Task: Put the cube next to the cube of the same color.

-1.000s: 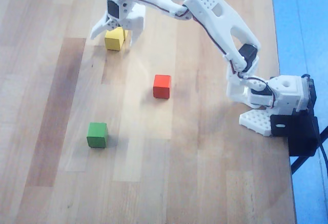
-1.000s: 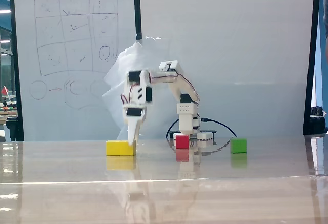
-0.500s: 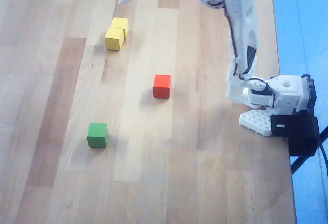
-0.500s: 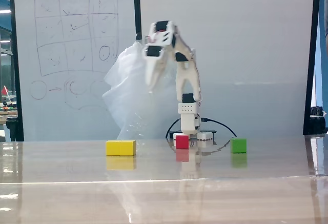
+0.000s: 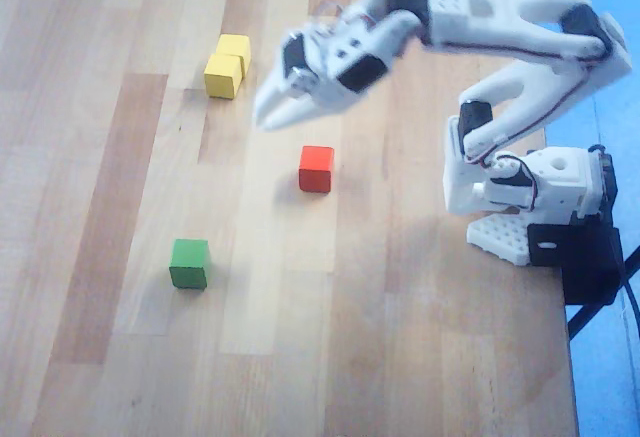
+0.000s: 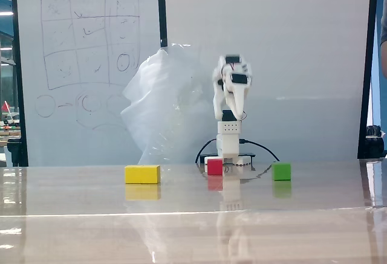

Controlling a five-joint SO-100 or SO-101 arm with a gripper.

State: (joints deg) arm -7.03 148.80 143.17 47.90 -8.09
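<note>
Task judged essentially done. In the overhead view the cube and the cube of the same color are seen touching, side by side, at the upper left of the tabletop. In the fixed view the pair reads as one yellow block.

No long axis can be assigned to a single cube; the joined pair runs diagonally in the overhead view, lower left to upper right.

The pincer is raised clear of the tabletop, empty; jaws appear nearly together, though blur prevents certainty. Red cube and green cube are left well apart, untouched. Only arm retreat is judged to remain.
</note>
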